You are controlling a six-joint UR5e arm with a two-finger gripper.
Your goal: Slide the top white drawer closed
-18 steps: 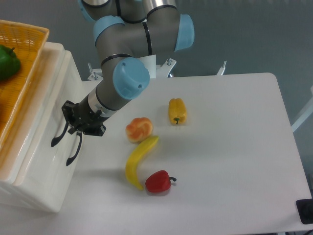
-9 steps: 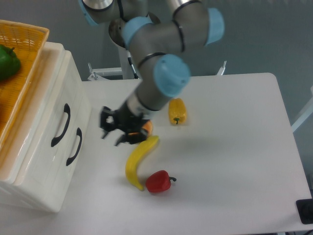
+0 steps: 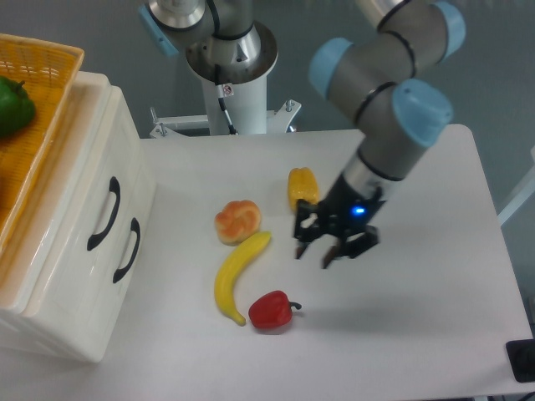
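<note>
Hand: hand (image 3: 322, 253) hangs over the bare middle of the worktop, fingers spread apart with nothing between them, a blue light glowing on its black body.
Hand position: just below the yellow pepper (image 3: 303, 189), right of the banana (image 3: 236, 273), well apart from the cabinet.
Arm: grey arm (image 3: 391, 109) with pale blue joint caps reaches down from the upper right of the view; its base column (image 3: 230, 63) stands at the far edge of the worktop.
Top drawer: top white drawer (image 3: 79, 180) sits at the left of the view in the upper part of the white cabinet (image 3: 58, 276), its front flush with the cabinet face, no gap showing.
Drawer handle: curved black top handle (image 3: 105, 215) lies on that front, upright in the view.
Lower drawer: lower drawer handle (image 3: 128, 250) sits just beside it, to the right and a little lower, also black and curved.
Basket: orange wicker basket (image 3: 38, 100) rests on top of the cabinet, with a green pepper (image 3: 14, 105) inside at the left edge.
Worktop: white worktop (image 3: 435, 276) carries an orange-toned bread roll (image 3: 237, 220) near the banana's upper tip, and a red pepper (image 3: 271, 310) close to the banana's lower tip.
Corner item: dark object (image 3: 524, 361) shows at the lower right edge, too cropped to tell what it is.
</note>
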